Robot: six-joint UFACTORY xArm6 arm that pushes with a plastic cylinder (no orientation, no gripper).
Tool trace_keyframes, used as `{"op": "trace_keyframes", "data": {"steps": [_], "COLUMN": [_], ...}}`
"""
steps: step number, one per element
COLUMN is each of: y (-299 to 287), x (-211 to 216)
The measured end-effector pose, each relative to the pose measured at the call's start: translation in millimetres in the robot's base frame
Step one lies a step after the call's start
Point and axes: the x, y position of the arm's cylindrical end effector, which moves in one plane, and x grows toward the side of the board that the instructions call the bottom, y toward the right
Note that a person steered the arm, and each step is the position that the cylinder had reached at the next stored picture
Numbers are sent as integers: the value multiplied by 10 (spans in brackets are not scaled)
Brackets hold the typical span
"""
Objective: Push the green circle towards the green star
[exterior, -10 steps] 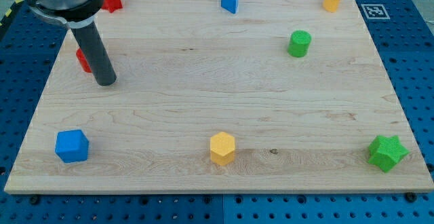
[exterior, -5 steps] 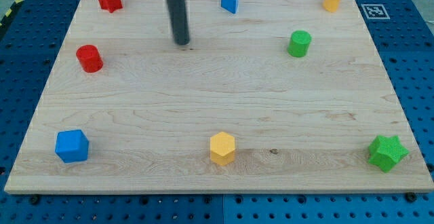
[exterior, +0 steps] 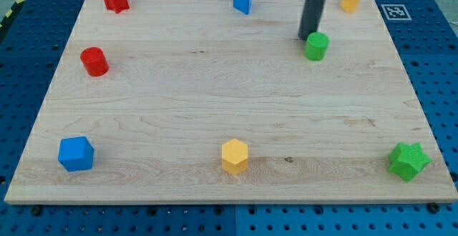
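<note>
My tip (exterior: pixel 309 36) has slid from the upper middle of the wooden board (exterior: pixel 215 107) to the upper right. It holds nothing and sits just beside the green round block (exterior: pixel 316 46), at its upper left. The green star block (exterior: pixel 408 160) waits far away, lower right.

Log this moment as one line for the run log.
step: approach | my tip: at upper-left edge of green circle, contact unclear | green star: view's bottom right, far from circle | push: not yet evident

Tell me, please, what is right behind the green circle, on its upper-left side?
My tip stands there, at the green circle's upper-left edge. Whether they touch is unclear; the rod hides the board directly behind it.
</note>
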Motion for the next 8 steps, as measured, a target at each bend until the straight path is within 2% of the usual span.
{"op": "trace_keyframes", "data": {"steps": [1,4,8], "y": [90,-144,-29], "x": [207,310,729]}}
